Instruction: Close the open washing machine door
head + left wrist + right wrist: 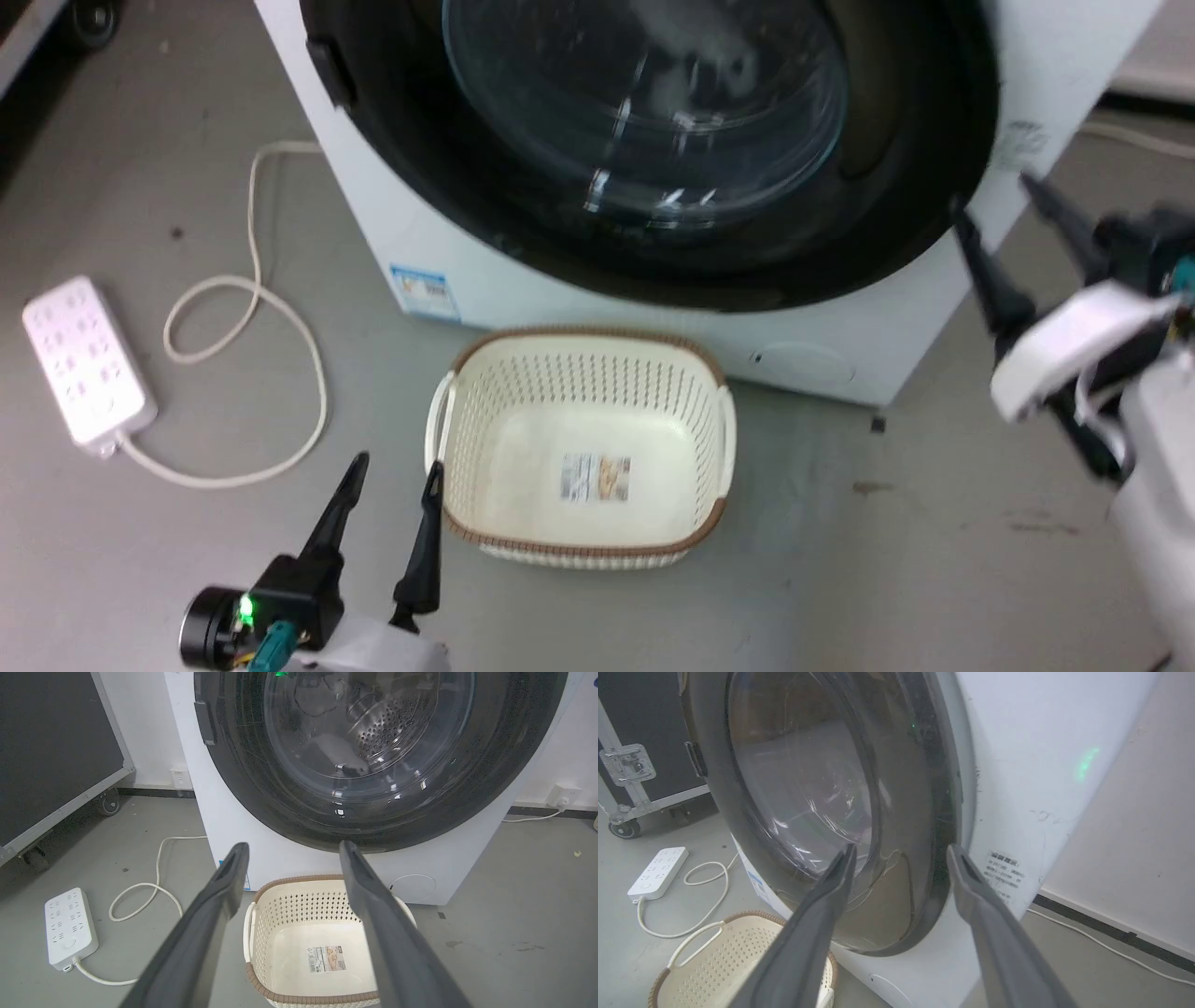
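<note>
1. The washing machine [420, 224] stands straight ahead of both grippers. Its white front rises just beyond the right gripper's fingertips and well beyond the left gripper's.
2. The washing machine door [644, 121] lies flat against that front, or very nearly so, and I cannot tell whether it has latched. In the right wrist view its glossy black rim [943, 812] curves just ahead of the fingertips. I judge it a stiff, fairly heavy panel that swings on one hinge. The rim looks slick and the glass bowl is the fragile part. It is better pushed than grasped, with flat pressure on the rim nearest the right gripper and away from the dark block [329, 70] on the far edge, which is probably the hinge.
3. The cream basket [719, 411] sits on the floor just ahead and to the right of the left gripper, below the door.
4. The right gripper [991, 198] has its fingers spread wide and holds nothing.
5. The left gripper [397, 464] is low beside the basket, its fingers likewise parted and empty.
6. The power strip [84, 359] lies well to the left of the left gripper.
</note>
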Tool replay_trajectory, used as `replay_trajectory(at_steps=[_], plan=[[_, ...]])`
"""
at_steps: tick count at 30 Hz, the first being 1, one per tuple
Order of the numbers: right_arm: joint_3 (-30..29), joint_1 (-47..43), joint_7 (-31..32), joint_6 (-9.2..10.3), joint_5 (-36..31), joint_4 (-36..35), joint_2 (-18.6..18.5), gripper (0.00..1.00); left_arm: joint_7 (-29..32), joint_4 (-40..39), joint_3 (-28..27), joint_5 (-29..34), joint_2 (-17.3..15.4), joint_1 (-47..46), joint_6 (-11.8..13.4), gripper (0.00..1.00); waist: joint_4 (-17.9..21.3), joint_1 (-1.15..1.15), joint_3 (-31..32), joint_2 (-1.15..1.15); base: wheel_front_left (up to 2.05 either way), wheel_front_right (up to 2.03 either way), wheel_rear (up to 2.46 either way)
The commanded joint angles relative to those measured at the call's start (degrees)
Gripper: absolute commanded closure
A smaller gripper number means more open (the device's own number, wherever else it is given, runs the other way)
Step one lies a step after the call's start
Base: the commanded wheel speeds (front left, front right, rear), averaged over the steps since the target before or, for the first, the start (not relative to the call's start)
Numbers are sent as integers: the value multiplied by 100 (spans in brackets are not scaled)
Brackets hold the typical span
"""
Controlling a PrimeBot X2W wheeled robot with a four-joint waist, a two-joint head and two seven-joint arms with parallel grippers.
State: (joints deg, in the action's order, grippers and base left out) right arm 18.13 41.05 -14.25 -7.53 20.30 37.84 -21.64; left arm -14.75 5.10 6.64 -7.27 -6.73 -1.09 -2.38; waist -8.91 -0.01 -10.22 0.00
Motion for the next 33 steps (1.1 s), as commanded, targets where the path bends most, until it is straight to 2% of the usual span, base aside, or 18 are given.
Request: replay_trajectory(at_steps=[1, 2, 3, 6, 10, 13, 23, 30, 31, 33], plan=[[-92, -266, -42, 4, -52, -119, 66, 0, -25, 26, -33, -57, -23, 99, -16, 0, 218, 1, 376, 0, 0, 0, 0], [-212, -506, -55, 4, -133, -273, 123, 0, -25, 44, -65, -100, -12, 165, -19, 0, 264, 1, 474, 0, 0, 0, 0], [-814, -1208, -69, 4, -375, -861, 398, 0, -25, 74, -155, -192, -1, 339, -20, 0, 403, 1, 700, 0, 0, 0, 0], [-1340, -2065, -72, 4, -795, -1672, 782, 0, -25, 132, -217, -281, -2, 465, -44, 0, 520, 1, 846, 0, 0, 0, 0], [-1910, -3105, -73, 4, -1246, -2429, 1384, 0, -25, 228, -252, -378, -32, 576, -93, 0, 636, 1, 992, 0, 0, 0, 0], [-2117, -3674, -71, 4, -1436, -2738, 1675, 0, -25, 257, -276, -403, -54, 621, -95, 0, 693, 1, 1048, 0, 0, 0, 0], [-2023, -4419, 126, 4, -1868, -2832, 1869, 0, -25, 309, -274, -397, -48, 686, -114, 0, 716, 1, 1128, 0, 0, 0, 0], [-1967, -4456, 116, 4, -1730, -2809, 1874, 0, -25, 249, -256, -315, -58, 709, -158, 0, 708, 1, 1168, 0, 0, 0, 0], [-1973, -4348, 110, 0, -1760, -2818, 1846, 100, 4, 260, -245, -332, -33, 620, -132, 100, 709, 1, 1169, 0, 0, 0, 0], [-1974, -4341, 110, 0, -1763, -2819, 1846, 100, 11, 265, -240, -333, -27, 618, -131, 100, 710, 1, 1170, 0, 0, 0, 0]])
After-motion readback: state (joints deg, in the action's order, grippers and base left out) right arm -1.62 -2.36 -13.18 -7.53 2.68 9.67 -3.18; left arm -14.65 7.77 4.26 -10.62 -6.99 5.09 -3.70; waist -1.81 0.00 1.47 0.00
